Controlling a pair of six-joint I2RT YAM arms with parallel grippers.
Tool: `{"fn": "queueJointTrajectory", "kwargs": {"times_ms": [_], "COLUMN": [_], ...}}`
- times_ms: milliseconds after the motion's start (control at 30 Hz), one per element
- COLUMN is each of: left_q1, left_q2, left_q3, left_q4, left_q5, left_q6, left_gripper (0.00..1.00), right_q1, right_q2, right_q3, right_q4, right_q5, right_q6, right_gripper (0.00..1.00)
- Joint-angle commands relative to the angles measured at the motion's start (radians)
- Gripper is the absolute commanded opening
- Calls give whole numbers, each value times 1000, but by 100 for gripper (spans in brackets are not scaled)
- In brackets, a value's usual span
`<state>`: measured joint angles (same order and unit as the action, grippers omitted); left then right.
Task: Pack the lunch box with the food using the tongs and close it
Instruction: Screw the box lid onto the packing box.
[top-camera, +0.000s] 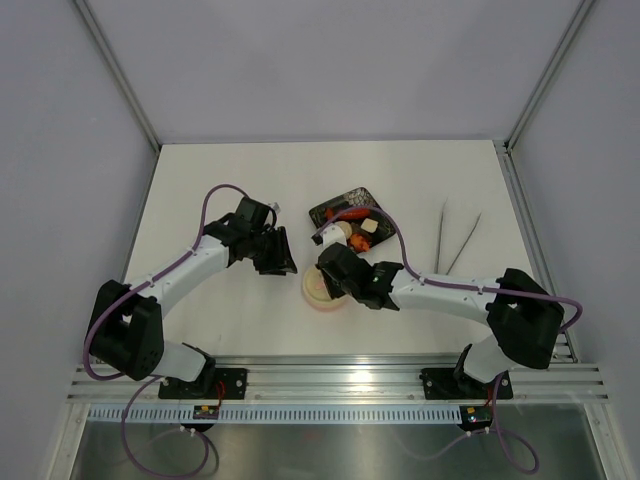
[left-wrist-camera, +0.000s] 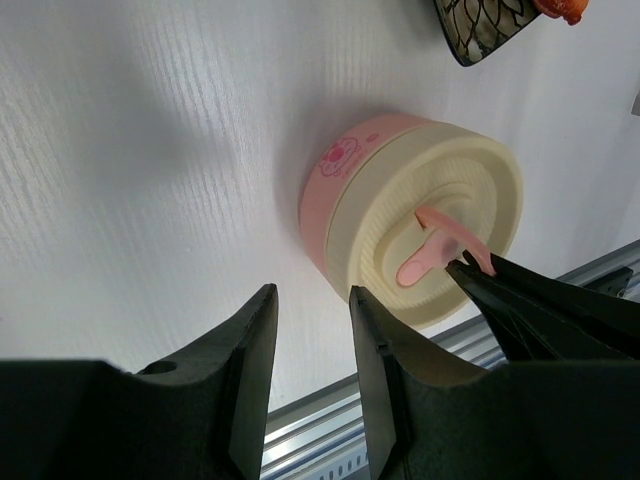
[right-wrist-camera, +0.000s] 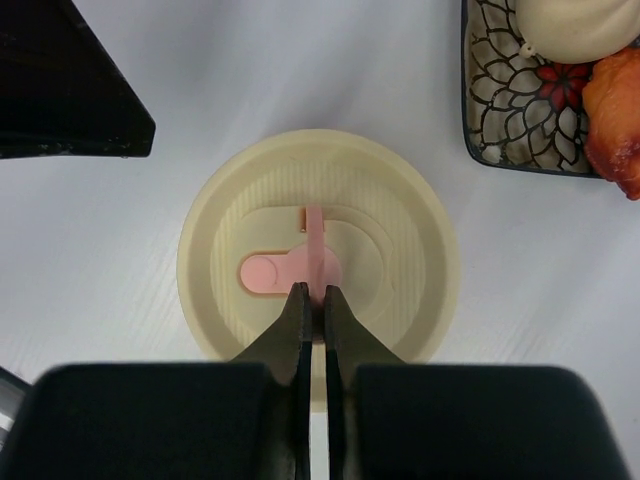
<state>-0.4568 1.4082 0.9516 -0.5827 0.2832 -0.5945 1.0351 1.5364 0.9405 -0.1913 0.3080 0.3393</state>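
The lunch box stands on the white table, a pink-walled tub with its cream lid resting on top. My right gripper is shut on the lid's upright pink handle, coming in from the right. My left gripper hovers open just left of the box, nothing between its fingers. The food lies on and beside the black tray: a red sausage, a pale ball, an orange piece. The tongs lie at the right.
An aluminium rail runs along the near table edge, close behind the box in the left wrist view. Grey enclosure walls stand on three sides. The patterned tray sits just beyond the box.
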Motion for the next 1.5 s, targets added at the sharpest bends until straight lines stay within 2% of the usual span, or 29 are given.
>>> {"fn": "queueJointTrajectory", "kwargs": {"times_ms": [0,33,67,100,133,200,233,400,567,733,833,967,1000,1100,1333,1467], "left_q1": [4,4,4,4,4,4,4,4,6,7,9,7,9,7,7,9], "left_q2": [-9,-12,-14,-15,-17,-17,-17,-17,-20,-21,-15,-14,-17,-21,-15,-17], "left_q3": [-13,-11,-11,-10,-7,-4,-4,-5,3,12,12,12,12,10,12,13], "left_q4": [30,30,29,27,23,17,17,20,7,-3,-3,-6,-8,-9,-5,-3], "left_q5": [30,31,30,27,22,19,17,17,5,-9,-7,-3,-4,-9,-6,-4], "left_q6": [12,16,18,19,22,24,24,22,27,27,27,25,27,27,24,22], "left_gripper": [38,38,38,38,38,38,38,38,38,38,38,38,38,38,38,38], "right_q1": [23,23,23,23,25,22,22,23,23,25,20,31,33,33,33,33], "right_q2": [2,2,5,7,7,7,5,28,30,62,138,243,240,193,84,83], "right_q3": [3,33,53,75,119,159,199,332,396,339,320,327,336,357,437,429], "right_q4": [24,9,-40,-62,-88,-154,-178,-390,-503,-501,-493,-513,-516,-522,-571,-562], "right_q5": [11,17,20,23,25,37,45,105,99,48,-10,-46,-47,-34,20,28], "right_q6": [50,50,61,64,67,87,98,178,253,294,291,277,274,267,253,257], "right_gripper": [0,0,6,32,47,68,71,71,64,60,59,52,49,47,47,48]}}
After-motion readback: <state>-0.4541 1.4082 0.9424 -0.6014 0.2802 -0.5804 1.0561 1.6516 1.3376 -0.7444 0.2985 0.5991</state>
